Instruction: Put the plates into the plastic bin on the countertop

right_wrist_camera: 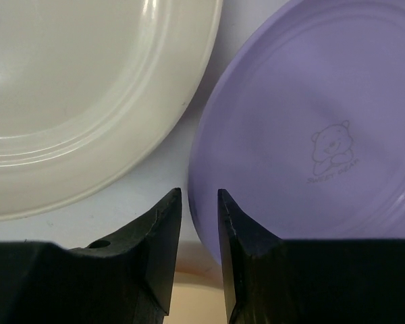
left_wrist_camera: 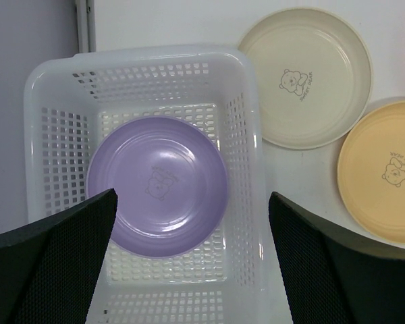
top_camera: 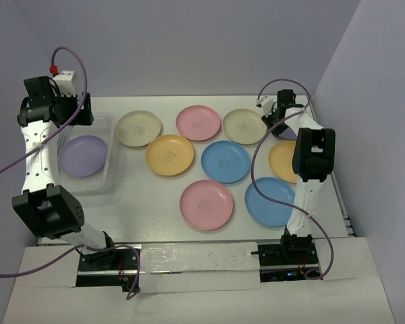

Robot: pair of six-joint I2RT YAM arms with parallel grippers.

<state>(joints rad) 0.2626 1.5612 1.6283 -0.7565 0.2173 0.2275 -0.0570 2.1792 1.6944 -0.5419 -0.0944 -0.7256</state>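
**A:** So, the plates: how many, by colour?

**B:** Ten in view. Purple, two: one purple plate [left_wrist_camera: 156, 185] lying flat in the plastic bin [left_wrist_camera: 61, 145], the other purple plate [right_wrist_camera: 310, 115] at the far right. Cream, two [top_camera: 138, 128] [top_camera: 244, 126]. Pink, two [top_camera: 198, 123] [top_camera: 206, 204]. Blue, two [top_camera: 225, 161] [top_camera: 268, 202]. Yellow-orange, two [top_camera: 169, 154] [top_camera: 280, 165], the right one partly hidden by the right arm. All are round, shallow, smooth plastic, and those seen close show a small bear mark at the centre.

**A:** Bin and countertop?

**B:** One bin: white, translucent, rectangular, with perforated mesh walls. It sits at the left edge of the countertop [top_camera: 142, 196], which is flat matte white.

**A:** End effectors?

**B:** The left gripper [left_wrist_camera: 192, 199] hangs above the bin with its black, mesh-textured fingers spread wide, holding nothing. The right gripper [right_wrist_camera: 199, 196] has its fingers drawn near together, straddling the rim of the far-right purple plate. Only a slim gap shows, and I cannot tell whether they pinch it. That plate lies just beside a cream one.
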